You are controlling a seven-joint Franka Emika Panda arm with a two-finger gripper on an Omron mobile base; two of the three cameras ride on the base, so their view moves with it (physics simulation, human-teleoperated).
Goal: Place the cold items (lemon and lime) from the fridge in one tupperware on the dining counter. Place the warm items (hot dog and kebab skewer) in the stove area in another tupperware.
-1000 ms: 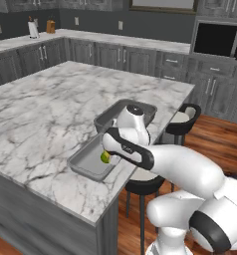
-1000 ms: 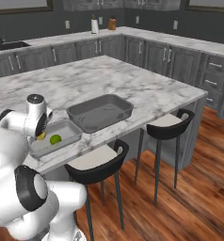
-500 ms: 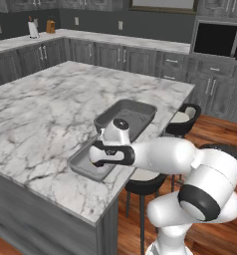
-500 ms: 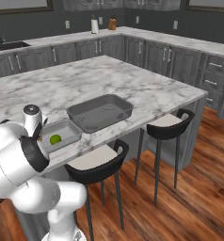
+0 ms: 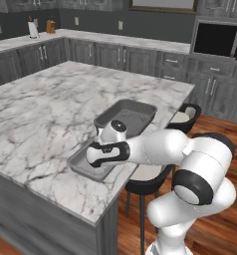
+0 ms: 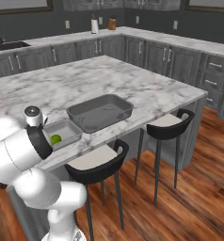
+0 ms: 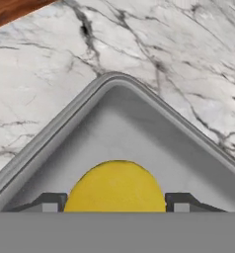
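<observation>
Gripper: jaws spread, tips on either side of lemon, whether touching unclear. Lemon: lies in small tub, near its corner. Lime: same tub. Large tub: just beside, on marble counter.

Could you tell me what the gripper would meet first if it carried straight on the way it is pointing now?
Most likely the lemon, sitting between the gripper fingertips, then the floor of the smaller tupperware beneath it. Depth is hard to judge here.

The arm has swung lower over the small tupperware.
</observation>
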